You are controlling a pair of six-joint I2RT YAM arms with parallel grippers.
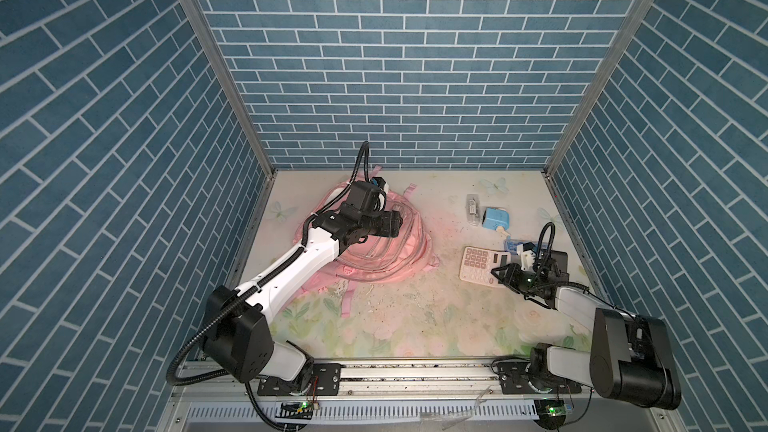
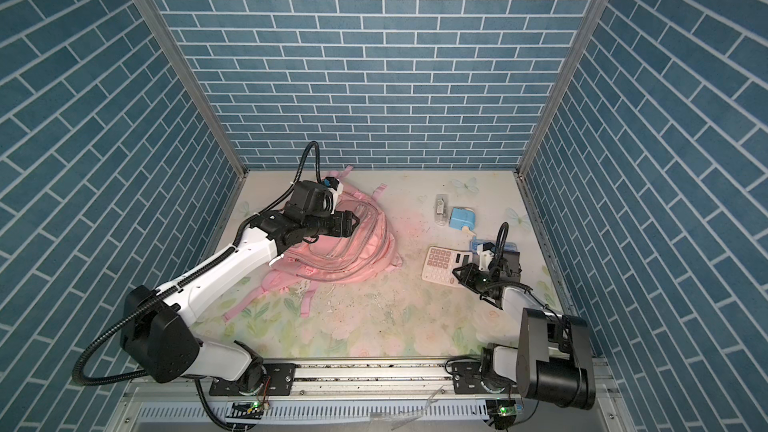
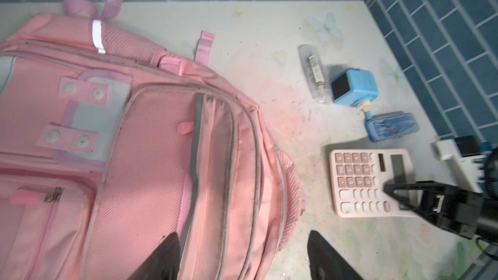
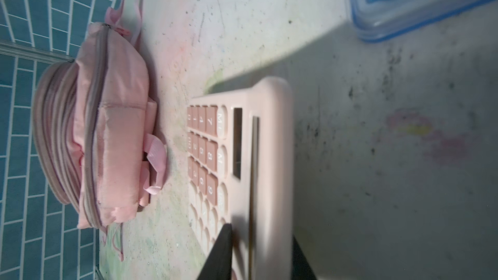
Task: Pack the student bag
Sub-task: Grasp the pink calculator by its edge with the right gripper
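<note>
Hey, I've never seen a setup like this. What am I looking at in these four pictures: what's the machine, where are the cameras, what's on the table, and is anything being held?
It is a robot with a left arm and a right arm, both mounted at the table's front edge. Each arm ends in a two-fingered pincer.

Two pictures look down from overhead and are nearly identical. The other two come from a camera on each wrist.

On the floral table lie:
- a pink backpack
- a pink calculator
- a blue pencil sharpener
- a clear case
- a blue plastic box

The left pincer hangs open above the backpack and holds nothing. The right pincer looks clamped on the calculator's display end.
</note>
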